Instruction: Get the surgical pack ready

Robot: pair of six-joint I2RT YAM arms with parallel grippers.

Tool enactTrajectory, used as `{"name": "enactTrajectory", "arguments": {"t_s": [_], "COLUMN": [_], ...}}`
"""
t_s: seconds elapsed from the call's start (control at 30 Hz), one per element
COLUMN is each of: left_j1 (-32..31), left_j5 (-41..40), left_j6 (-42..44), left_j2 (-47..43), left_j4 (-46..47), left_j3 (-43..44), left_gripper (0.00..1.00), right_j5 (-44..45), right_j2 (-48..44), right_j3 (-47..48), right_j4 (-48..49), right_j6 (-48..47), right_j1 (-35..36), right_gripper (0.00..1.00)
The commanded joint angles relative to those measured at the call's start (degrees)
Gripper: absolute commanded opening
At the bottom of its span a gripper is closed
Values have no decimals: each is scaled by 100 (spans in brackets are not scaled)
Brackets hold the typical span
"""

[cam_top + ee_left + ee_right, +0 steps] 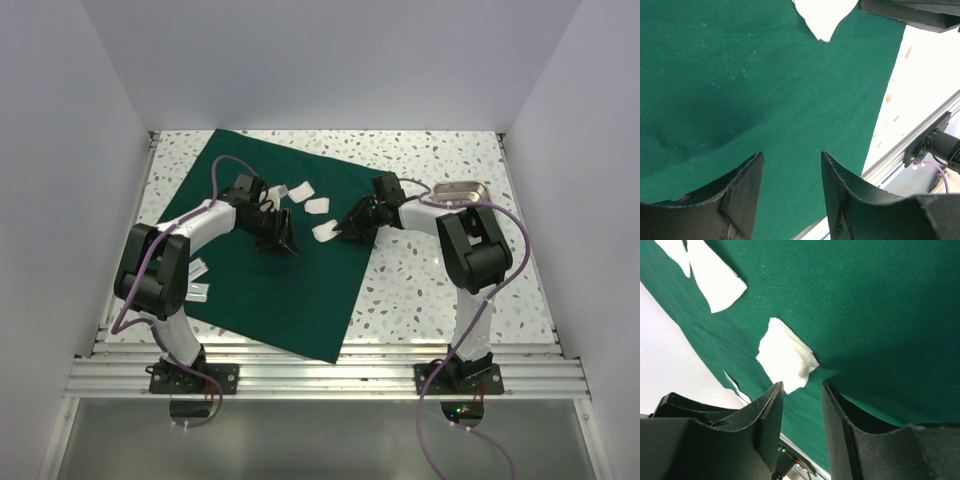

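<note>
Working the gauze is my guess at your current step. Landmark is the green cloth (300,290), lying flat and skewed on the desk (430,290).

The right tool (801,387) is low over the cloth near its right edge, jaws parted a moderate way with nothing clamped. The gauze pad (785,359) lies flat on the cloth straight ahead of it. The pad's near corner just reaches the mouth of the jaws; I can't tell whether it touches. Its long axis runs roughly along that tool's reach line, leaning a little left.

The left tool (285,243) is over the cloth's middle, jaws wider and empty, only bare cloth below. Your right arm is clearly the nearer one to this pad.

Three other pads (300,190) lie toward the cloth's far side. The steel tray (462,190) is off the cloth, on the desk past its far right corner. No instruments are visible.

If you're picking, it looks like a short nudge forward and down to straddle that corner. Risk is pinching cloth along with the pad.
</note>
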Motion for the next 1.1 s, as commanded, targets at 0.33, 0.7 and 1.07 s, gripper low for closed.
{"name": "enactTrajectory", "arguments": {"t_s": [0.33,0.7,1.07], "left_j1": [79,79,88], "left_j5": [101,101,110], "left_j6": [95,113,95], "left_j2": [-123,-97,-105], "left_j4": [134,90,134], "left_j3": [-41,29,29], "left_gripper": [54,54,54], "right_j5": [188,311,276], "right_j2": [367,675,790], "right_j3": [366,673,1007], "right_j4": [201,70,-194], "right_j6": [-172,-304,-681], "right_j1": [-23,-23,-14], "right_gripper": [36,34,3]}}
